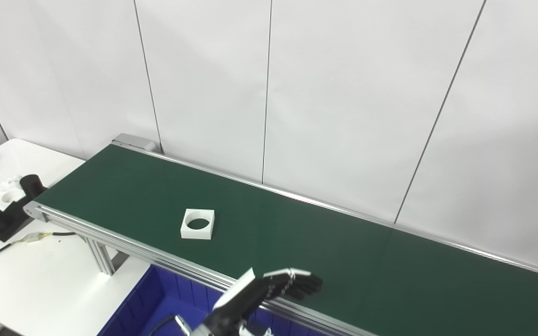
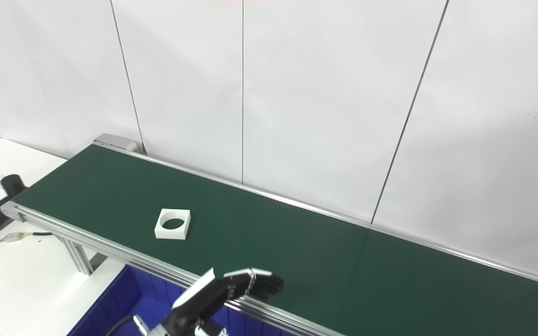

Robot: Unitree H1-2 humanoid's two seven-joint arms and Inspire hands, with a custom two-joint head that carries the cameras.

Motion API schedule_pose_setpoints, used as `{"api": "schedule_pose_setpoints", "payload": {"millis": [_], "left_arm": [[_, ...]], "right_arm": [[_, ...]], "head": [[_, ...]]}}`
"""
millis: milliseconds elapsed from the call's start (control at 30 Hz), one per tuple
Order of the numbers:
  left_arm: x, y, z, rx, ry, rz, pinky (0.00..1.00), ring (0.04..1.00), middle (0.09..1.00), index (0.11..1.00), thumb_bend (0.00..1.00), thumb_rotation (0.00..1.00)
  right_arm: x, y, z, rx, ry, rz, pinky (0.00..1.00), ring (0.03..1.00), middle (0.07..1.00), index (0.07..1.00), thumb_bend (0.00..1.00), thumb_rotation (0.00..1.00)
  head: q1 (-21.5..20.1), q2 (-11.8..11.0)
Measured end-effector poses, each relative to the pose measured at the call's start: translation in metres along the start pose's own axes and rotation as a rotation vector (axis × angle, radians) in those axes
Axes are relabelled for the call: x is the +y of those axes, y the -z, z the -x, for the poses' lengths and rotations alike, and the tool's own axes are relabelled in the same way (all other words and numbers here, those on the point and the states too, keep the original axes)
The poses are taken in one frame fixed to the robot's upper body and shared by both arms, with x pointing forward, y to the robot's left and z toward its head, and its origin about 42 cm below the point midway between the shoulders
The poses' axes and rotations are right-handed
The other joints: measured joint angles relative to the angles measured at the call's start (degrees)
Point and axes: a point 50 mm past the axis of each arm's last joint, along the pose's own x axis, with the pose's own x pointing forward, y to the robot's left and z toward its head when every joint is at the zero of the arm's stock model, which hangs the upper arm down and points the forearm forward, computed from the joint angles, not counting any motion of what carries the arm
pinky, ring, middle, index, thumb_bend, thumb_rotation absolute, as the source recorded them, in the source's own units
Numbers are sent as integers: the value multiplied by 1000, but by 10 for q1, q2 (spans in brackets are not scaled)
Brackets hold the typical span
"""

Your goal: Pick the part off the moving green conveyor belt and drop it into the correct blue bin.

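Left eye view: white square plastic part with a round through-hole [image 1: 197, 224] lies flat on the dark green matte conveyor belt [image 1: 297, 233], nearer the belt's front edge, toward its 9 o'clock end. Nothing touching it.

One hand in view, black w/ white back plate [image 1: 269, 289]; its arm comes up from the bottom edge left of centre, so I'm calling it the left hand. It hovers over the belt's silver aluminium front rail [image 1: 157, 254], at about 4 o'clock from the part and well apart from it. Fingers stretched fwd, slightly curled, holding nothing. Reads as open, though thumb position isn't clear. Right hand not in view.

Judgement: hand is at the rail, yet to reach over to the part (belt's travel direction can't be read from a still). Pick not begun.

Blue plastic bin with ribbed inner walls [image 1: 157, 294] sits right under the front rail, 6 o'clock of the part, so a short pull-back off the belt should drop into it. Only this bin visible.

Part looks rigid, smooth, thin-walled; the hole gives a finger purchase, but the low profile on a flat belt means pinching the edges could be fiddly.

White table [image 1: 40, 275] at 8 o'clock carries black fixtures [image 1: 5, 210] and a cable.
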Motion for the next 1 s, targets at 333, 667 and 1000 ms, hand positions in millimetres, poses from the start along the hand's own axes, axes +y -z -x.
{"api": "schedule_pose_setpoints", "payload": {"millis": [333,667,1000], "left_arm": [[16,-9,-23,43,7,-139,750,813,823,812,920,274],[41,-13,-50,73,44,-271,793,854,859,834,883,273],[78,-24,-80,120,64,-492,712,836,849,815,928,219]], "right_arm": [[0,2,-2,7,2,4,716,765,805,882,644,430],[1,2,-3,8,0,1,720,769,805,880,655,436],[4,1,-5,6,7,5,701,755,797,874,671,465]], "head": [[-4,-1],[-7,-2],[-10,-2]]}}
